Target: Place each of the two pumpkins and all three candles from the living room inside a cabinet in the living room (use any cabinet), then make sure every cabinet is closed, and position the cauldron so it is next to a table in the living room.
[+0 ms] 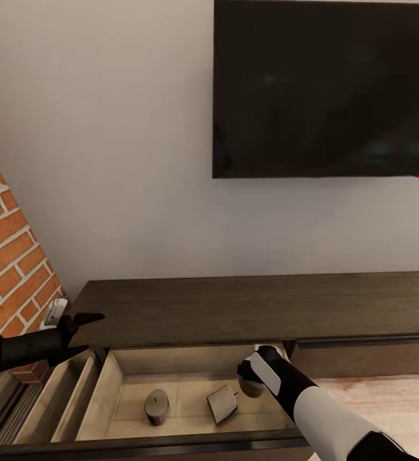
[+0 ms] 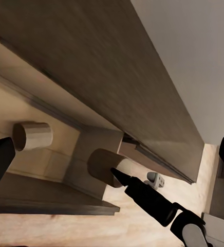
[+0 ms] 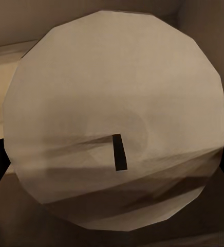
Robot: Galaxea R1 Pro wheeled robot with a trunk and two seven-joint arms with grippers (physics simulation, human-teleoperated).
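Three candles sit in the one open drawer (image 1: 116, 378) of the cabinet (image 1: 247, 307): one upright (image 1: 157, 406) at seven o'clock, one tipped over (image 1: 222, 403) at six, and a third (image 1: 252, 386) at the right arm's tip. One television (image 1: 327, 89) hangs at one o'clock. Two arms reach in.

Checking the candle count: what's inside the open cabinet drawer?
Two candles lie on the drawer floor; a third is at the right gripper, partly covered.
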